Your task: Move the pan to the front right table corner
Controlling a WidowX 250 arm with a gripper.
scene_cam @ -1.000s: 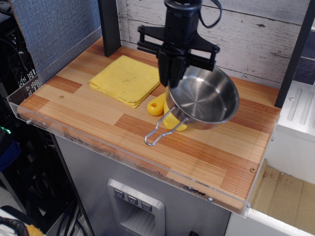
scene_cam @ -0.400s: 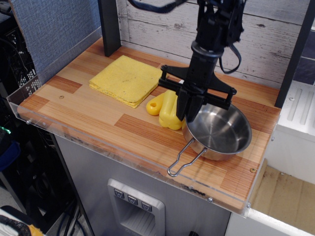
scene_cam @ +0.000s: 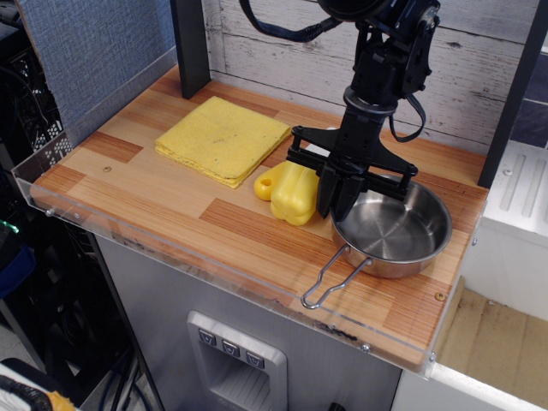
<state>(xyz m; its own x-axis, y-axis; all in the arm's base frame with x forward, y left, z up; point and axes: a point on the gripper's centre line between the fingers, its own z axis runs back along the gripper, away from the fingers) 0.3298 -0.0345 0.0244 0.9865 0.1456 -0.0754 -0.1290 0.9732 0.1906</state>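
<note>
The pan (scene_cam: 396,229) is a small shiny steel pan resting on the wood tabletop at the right, its wire-loop handle (scene_cam: 330,281) pointing toward the front edge. My black gripper (scene_cam: 340,208) comes down from above and is shut on the pan's left rim. The front right table corner (scene_cam: 425,318), striped wood rimmed with clear plastic and with a brass screw (scene_cam: 439,296), lies just in front of and to the right of the pan.
A yellow plastic pepper (scene_cam: 290,191) lies just left of the gripper. A folded yellow cloth (scene_cam: 223,138) lies at the back left. A black post (scene_cam: 190,43) stands at the back. A clear plastic rim (scene_cam: 214,257) runs along the front edge.
The gripper has carried the pan from mid-air over the table's middle down and to the right; the pan now rests level on the tabletop near the right edge.
</note>
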